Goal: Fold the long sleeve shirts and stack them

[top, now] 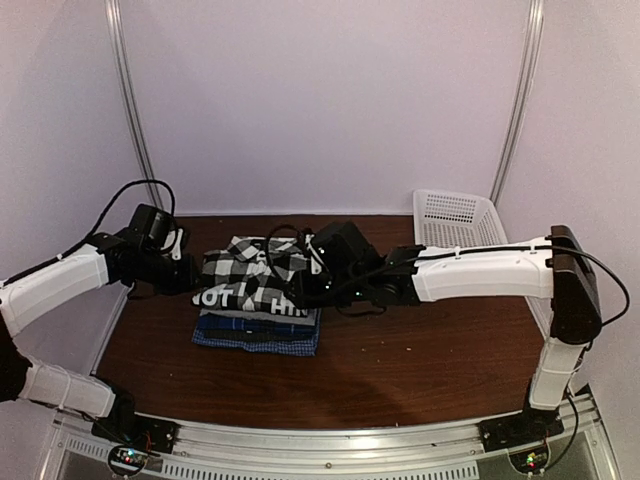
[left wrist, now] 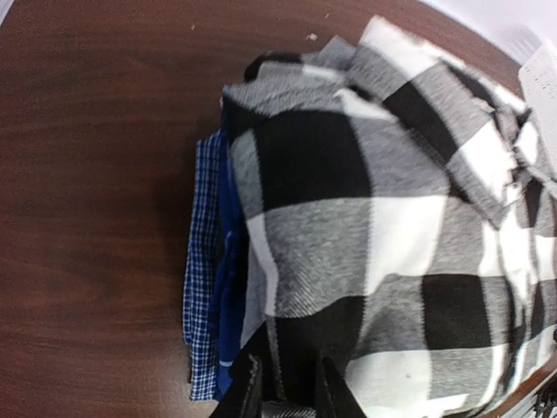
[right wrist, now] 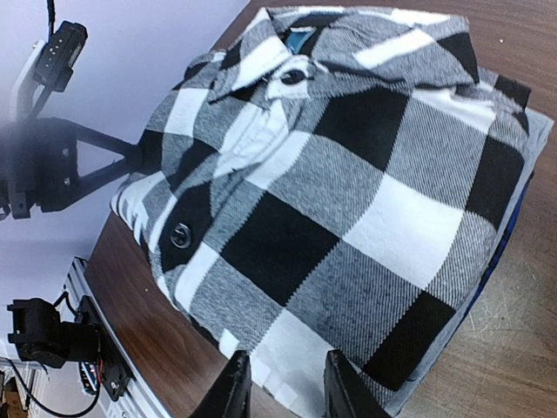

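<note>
Right gripper (right wrist: 285, 392) is nearest, at the bottom of its wrist view. Its fingers (right wrist: 233, 392) are part-way apart and straddle the near edge of the black-and-white check shirt (right wrist: 331, 192), with white cloth showing between them. I cannot tell if they pinch it or just hover. Left gripper (left wrist: 291, 396) looks the same on the opposite side: a dark patch of the check cloth sits between its fingers, and I cannot tell if it has a grip. The check shirt lies folded, collar and buttons up, on top of a dark blue shirt (left wrist: 231, 279) and a blue-checked shirt (left wrist: 202, 287). The pile sits mid-left on the brown table (left wrist: 96, 174), well apart from the white basket (top: 455, 215) at the far right. I judge this step as placing and squaring the top shirt on the stack. The check shirt looks bulkier than the ones under it and overhangs them a bit, and the collar end is rumpled. For the next move I need both sets of fingers clear of the cloth, then a straight lift away so the fold doesn't drag or the pile shift. A grey shirt is in view.
</note>
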